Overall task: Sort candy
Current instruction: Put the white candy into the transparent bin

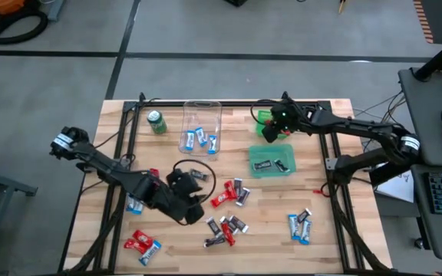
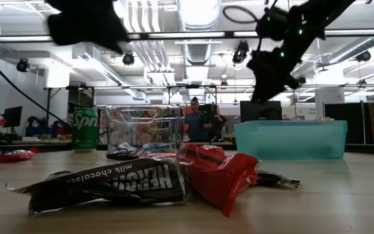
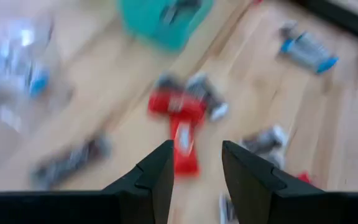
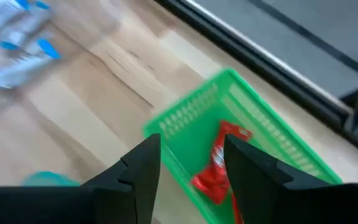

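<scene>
Small wrapped candy bars lie scattered on the wooden table: a red and black group (image 1: pixel 231 193), a mixed cluster (image 1: pixel 225 228), blue ones (image 1: pixel 299 226) and a red and blue group (image 1: pixel 142 244). My left gripper (image 1: pixel 192 205) hangs open over the table's near middle; its wrist view shows the open fingers (image 3: pixel 197 152) with a red candy (image 3: pixel 182 134) on the table beyond them. My right gripper (image 1: pixel 271 129) is open and empty above the green basket (image 4: pixel 185 118) at the far side, where a red candy (image 4: pixel 216 168) lies inside.
A clear bin (image 1: pixel 202 126) holds blue candies and a teal bin (image 1: pixel 272 162) holds black ones. A green soda can (image 1: pixel 156 123) stands at the far left. In the low view a black bar (image 2: pixel 109 182) and a red wrapper (image 2: pixel 219 172) lie close to the near edge.
</scene>
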